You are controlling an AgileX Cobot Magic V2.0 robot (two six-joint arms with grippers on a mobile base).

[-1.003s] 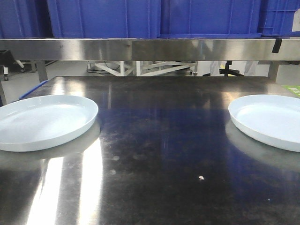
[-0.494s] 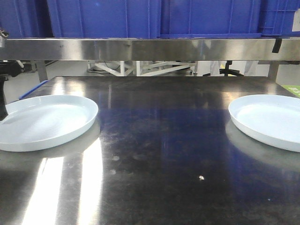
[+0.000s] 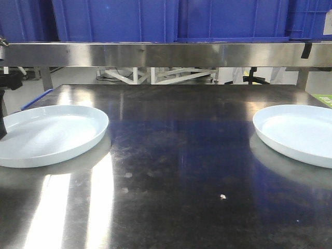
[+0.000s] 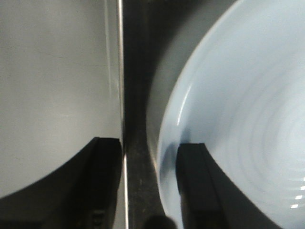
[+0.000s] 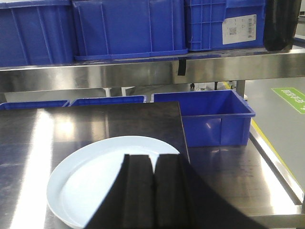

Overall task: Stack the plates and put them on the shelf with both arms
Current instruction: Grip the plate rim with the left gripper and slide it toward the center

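Reflective steel surface (image 3: 176,171), the largest element, fills the lower part of the front view and carries both plates. Above its far edge runs the shelf (image 3: 171,54), seen as a long brushed-steel front rail spanning the full width. A row of blue crates (image 3: 119,21) stands on the shelf. The left plate (image 3: 49,135), round, shallow and glossy white, lies flat near the left edge of the surface. The right plate (image 3: 301,132), of the same form, lies flat near the right edge and is partly cut off by the frame. The two plates are well apart, unstacked, and neither is on the shelf. In the left wrist view, the left hand (image 4: 148,183) is about half open and grips nothing. One of its dark fingers (image 4: 102,181) is just beyond the edge of the surface, and the other is over the inside of the left plate, so the rim lies between them. Contact with the plate cannot be judged. In the right wrist view, the right hand (image 5: 153,191) has its two fingers pressed together with nothing between them. It appears in front of the near part of the right plate. A small white speck (image 3: 222,196) lies on the surface between the plates, toward the front.
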